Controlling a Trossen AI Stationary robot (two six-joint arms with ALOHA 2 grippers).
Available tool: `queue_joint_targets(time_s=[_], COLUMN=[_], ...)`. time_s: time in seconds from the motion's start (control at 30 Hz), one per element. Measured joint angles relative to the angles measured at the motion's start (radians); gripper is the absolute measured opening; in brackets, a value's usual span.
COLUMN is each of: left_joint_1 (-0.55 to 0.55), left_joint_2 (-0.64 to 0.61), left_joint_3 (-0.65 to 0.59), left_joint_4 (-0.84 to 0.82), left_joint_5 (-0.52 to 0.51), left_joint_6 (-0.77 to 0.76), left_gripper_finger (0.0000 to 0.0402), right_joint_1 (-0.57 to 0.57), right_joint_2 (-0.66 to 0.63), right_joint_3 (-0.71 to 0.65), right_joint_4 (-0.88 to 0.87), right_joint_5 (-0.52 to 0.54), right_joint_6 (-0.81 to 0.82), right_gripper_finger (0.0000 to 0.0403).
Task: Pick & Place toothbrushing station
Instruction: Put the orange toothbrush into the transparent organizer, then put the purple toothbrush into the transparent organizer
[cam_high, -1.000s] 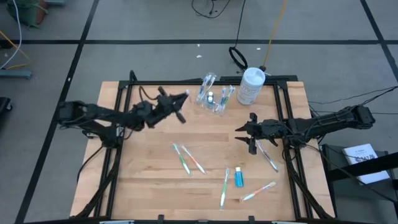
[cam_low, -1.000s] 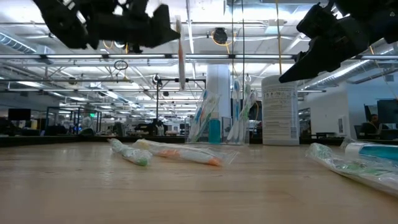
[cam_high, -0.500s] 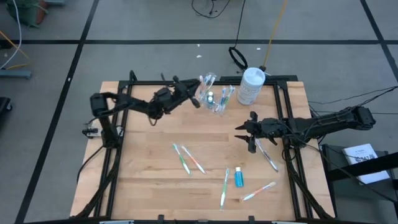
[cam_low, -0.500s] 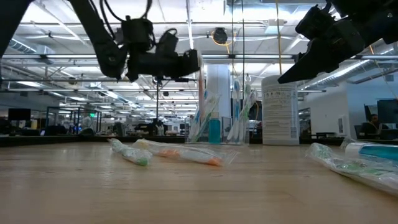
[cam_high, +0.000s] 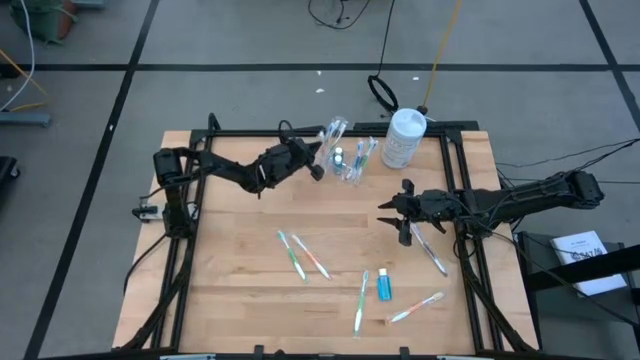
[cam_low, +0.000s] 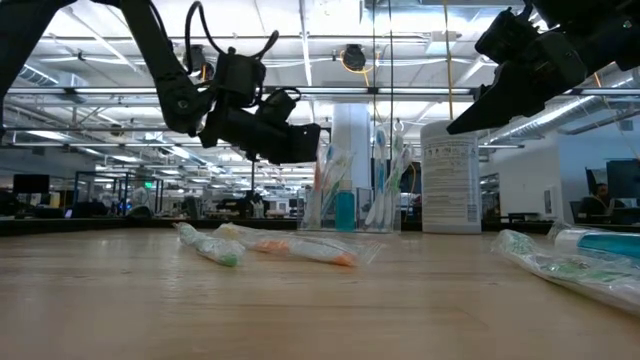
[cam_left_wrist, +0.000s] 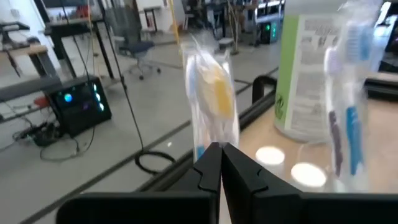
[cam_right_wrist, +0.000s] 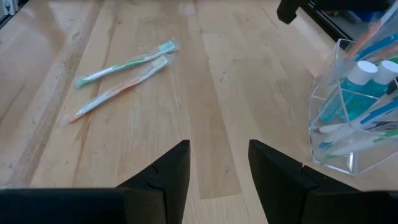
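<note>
Clear plastic holder (cam_high: 346, 160): far bench edge.
Left fingers (cam_left_wrist: 219, 167): we pinch a wrapped orange-handled toothbrush (cam_left_wrist: 210, 93).
Risk: toothbrush catches rim, tipping holder.
Right fingers (cam_right_wrist: 214, 163): part open.

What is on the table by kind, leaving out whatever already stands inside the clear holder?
Toothbrushes lying on the table: 5
Toothbrush held in the left gripper: 1
Small blue bottle lying loose: 1
Clear holder: 1
White bottle: 1
Total: 9
</note>
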Motion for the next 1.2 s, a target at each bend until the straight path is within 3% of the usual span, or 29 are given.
queue_joint_targets(time_s=[0.23, 0.4, 0.73, 0.93, 1.2], left_joint_1=[0.000, -0.001, -0.005, -0.045, -0.124], left_joint_2=[0.000, 0.000, -0.027, -0.168, -0.380], left_joint_3=[0.000, 0.000, -0.001, -0.001, -0.001], left_joint_4=[-0.028, -0.031, -0.067, -0.270, -0.649], left_joint_5=[-0.002, -0.002, 0.009, 0.022, 0.015], left_joint_6=[-0.011, -0.033, -0.158, -0.112, -0.157], left_gripper_finger=[0.0027, 0.0039, 0.0165, 0.0220, 0.0230], right_joint_1=[-0.006, -0.018, -0.017, -0.017, 0.095], right_joint_2=[0.000, 0.000, 0.000, 0.000, 0.113], right_joint_3=[0.000, 0.000, 0.000, 0.001, 0.093], right_joint_4=[0.135, 0.150, 0.081, 0.053, 0.057], right_joint_5=[0.193, 0.207, 0.206, 0.209, 0.210], right_joint_6=[-0.055, 0.025, 0.114, 0.172, 0.215], right_gripper_finger=[0.0157, 0.0157, 0.0157, 0.0157, 0.0139])
